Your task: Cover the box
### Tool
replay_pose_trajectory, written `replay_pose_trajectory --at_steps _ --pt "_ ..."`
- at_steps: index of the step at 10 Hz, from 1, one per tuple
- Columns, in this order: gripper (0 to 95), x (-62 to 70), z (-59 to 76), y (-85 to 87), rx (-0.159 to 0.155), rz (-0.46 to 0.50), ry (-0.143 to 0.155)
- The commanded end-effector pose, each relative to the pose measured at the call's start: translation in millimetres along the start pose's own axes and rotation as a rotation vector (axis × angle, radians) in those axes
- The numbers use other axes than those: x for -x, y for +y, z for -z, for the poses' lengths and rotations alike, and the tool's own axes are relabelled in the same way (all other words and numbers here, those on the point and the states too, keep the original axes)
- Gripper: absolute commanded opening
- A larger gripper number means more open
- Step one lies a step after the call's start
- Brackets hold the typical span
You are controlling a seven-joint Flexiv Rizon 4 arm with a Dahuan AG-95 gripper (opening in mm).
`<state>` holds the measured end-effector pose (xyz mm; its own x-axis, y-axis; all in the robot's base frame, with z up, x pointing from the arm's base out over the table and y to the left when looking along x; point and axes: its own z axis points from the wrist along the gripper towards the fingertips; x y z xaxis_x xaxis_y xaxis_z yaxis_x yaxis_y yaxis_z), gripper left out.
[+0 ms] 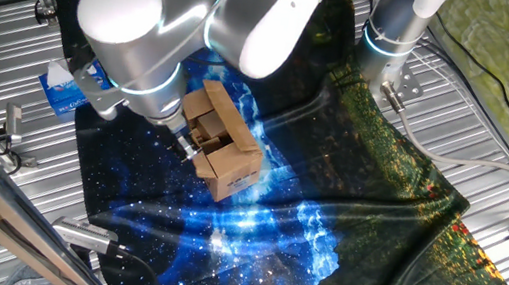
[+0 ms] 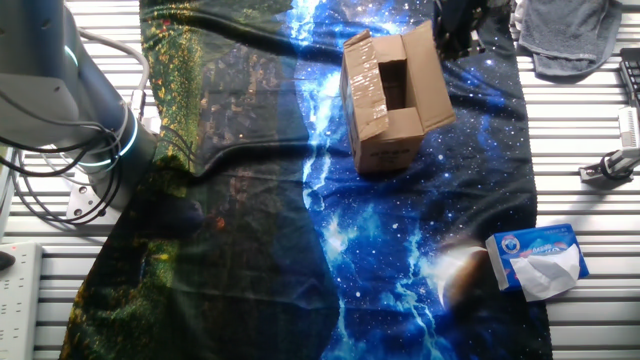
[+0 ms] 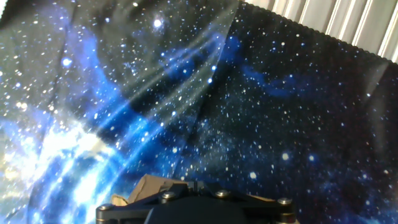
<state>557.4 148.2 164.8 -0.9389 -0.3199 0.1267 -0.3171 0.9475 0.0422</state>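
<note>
Where the galaxy-print cloth point(image 1: 251, 233) covers the middle of the slatted table point(image 1: 501, 119), the box point(image 1: 223, 148) sits on the bright blue band of the print, top open. In the other fixed view the box point(image 2: 392, 100) shows flaps standing up around a dark interior, one flap carrying strips of shiny tape. Gripper point(image 1: 183, 144) is down at the box's open top on the arm side, largely hidden by the wrist; cannot tell whether the fingers are spread or closed. Hand view: only the gripper base at the bottom edge, a scrap of cardboard point(image 3: 152, 188) just above it, starry cloth beyond. Outward: blue-and-white tissue box point(image 2: 540, 260) off the cloth's edge, well apart from the carton. Grey towel point(image 2: 570, 35) at a far corner.
</note>
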Motion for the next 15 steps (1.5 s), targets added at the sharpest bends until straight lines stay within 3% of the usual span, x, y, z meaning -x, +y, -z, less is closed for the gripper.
replay_pose_trajectory --at_steps 1,7,15 --pt "0.0 -3.3 1.5 2.0 0.004 0.01 0.009" --pt "0.0 -36.0 -0.8 9.5 0.003 0.051 0.01" --pt "0.0 -42.2 -4.4 10.4 -0.002 0.066 0.012"
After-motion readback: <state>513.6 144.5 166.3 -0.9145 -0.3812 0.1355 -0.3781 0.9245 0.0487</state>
